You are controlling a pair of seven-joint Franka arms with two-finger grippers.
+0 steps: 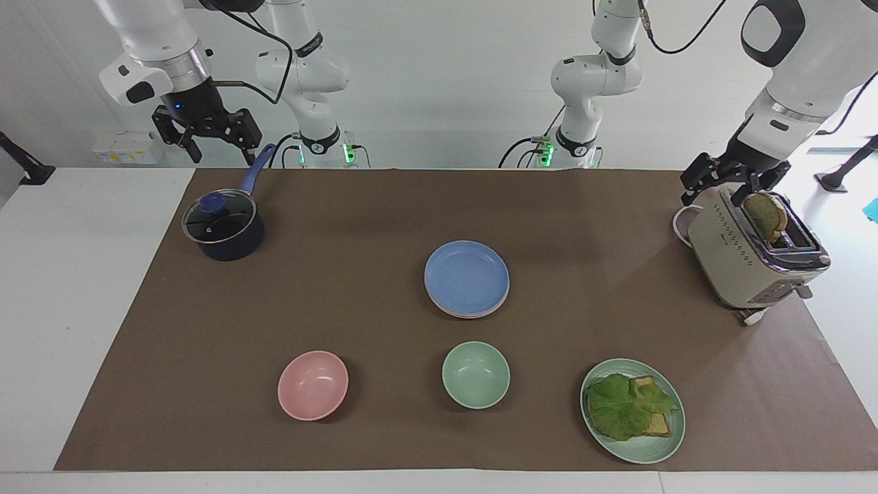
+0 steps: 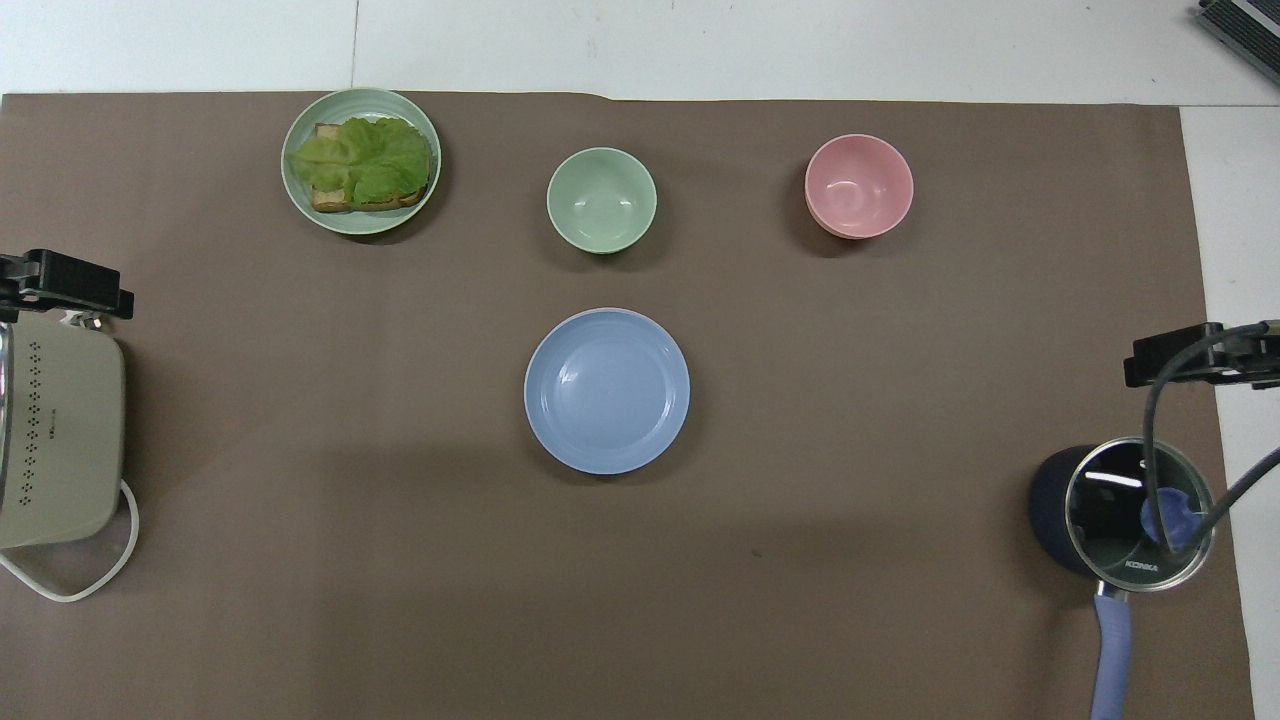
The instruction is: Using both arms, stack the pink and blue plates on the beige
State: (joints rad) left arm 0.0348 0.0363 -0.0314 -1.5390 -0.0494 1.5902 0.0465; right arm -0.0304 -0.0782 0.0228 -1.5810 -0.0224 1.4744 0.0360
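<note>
- Fingers released on both: your right gripper (image 1: 207, 140) hangs over the saucepan (image 1: 223, 226), your left gripper (image 1: 728, 182) over the toaster (image 1: 753, 257).
- Blue plate (image 1: 467, 276) tops the stack mid-bench, pink rim (image 1: 473, 313) beneath; beige hidden.
- Plates look stiff, light, slippery; pinch at the rim.
</note>
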